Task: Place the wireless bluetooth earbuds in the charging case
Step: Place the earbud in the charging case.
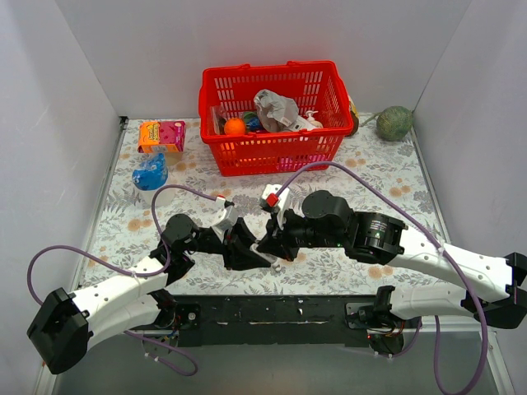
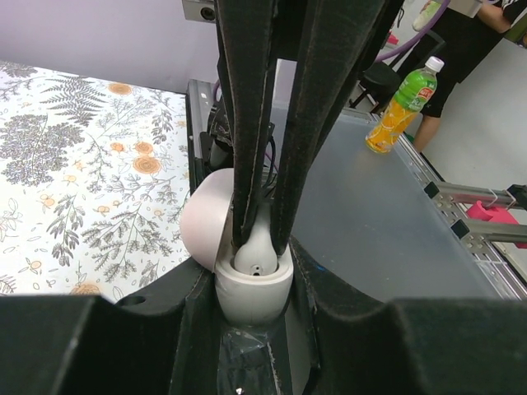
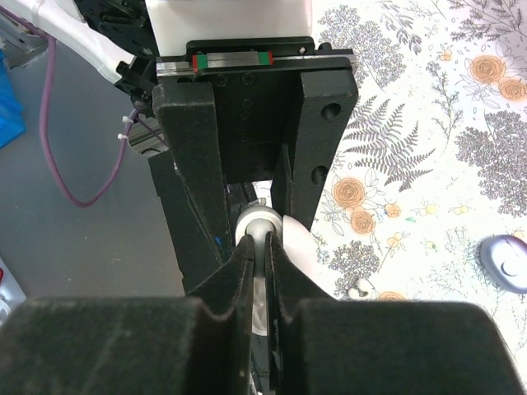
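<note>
My left gripper [image 2: 251, 290] is shut on the base of a pale open charging case [image 2: 247, 298], held off the table with its lid [image 2: 206, 220] swung open to the left. My right gripper [image 3: 265, 243] is shut on a whitish-grey earbud [image 2: 257, 253] whose rounded end sits in the case's well. The two grippers meet tip to tip in the top view, the left gripper [image 1: 249, 252] beside the right gripper [image 1: 268, 245]. In the right wrist view the case rim [image 3: 254, 220] shows just past my fingertips. No purple earbuds are in view.
A small whitish piece [image 3: 360, 288] lies on the floral cloth beside the grippers. A lavender oval case [image 3: 504, 263] lies further right. At the back stand a red basket [image 1: 317, 141], an orange-pink box [image 1: 160, 136], a blue object [image 1: 151, 173] and a green ball [image 1: 395, 123].
</note>
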Available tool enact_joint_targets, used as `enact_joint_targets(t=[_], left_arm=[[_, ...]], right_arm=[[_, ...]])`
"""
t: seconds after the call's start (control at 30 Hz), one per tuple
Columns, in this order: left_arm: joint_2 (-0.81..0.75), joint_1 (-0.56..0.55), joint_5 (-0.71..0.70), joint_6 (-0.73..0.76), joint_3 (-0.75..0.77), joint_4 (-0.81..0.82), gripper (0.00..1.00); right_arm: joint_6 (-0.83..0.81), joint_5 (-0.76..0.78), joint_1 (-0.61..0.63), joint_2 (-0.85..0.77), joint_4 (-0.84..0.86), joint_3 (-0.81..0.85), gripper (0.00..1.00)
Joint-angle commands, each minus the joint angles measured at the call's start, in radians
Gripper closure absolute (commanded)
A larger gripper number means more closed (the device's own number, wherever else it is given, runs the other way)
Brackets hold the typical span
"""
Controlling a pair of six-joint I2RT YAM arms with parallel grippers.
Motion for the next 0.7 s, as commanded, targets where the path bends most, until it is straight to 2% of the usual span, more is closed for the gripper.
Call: enact_joint_targets(t=[0.0,0.03,0.17,0.4,0.57,0.67], left_arm=[[-0.009,-0.017,-0.057,0.008,0.016,0.061,1.00],[-0.009,-0.017,-0.059,0.009,0.014,0.061,1.00],[-0.012,-0.022,-0.062,0.011,0.008,0.058,1.00],[-0.020,-0.026,-0.066,0.015,0.002,0.048,1.00],[-0.041,-0.026,-0.094,0.040,-0.012,0.007,1.00],[-0.072,-0.026,-0.126,0.052,-0.021,-0.031,1.00]], right_arm=[[0.020,0.037,0.018,0.022,-0.016,0.035,0.84],[0.023,0.049,0.018,0.020,-0.016,0.039,0.78],[0.033,0.074,0.019,0.016,-0.023,0.061,0.69],[0.040,0.114,0.018,0.011,-0.046,0.116,0.60],[0.051,0.270,0.016,-0.096,-0.029,0.173,0.52],[0.065,0.371,0.016,-0.184,-0.013,0.132,0.49]])
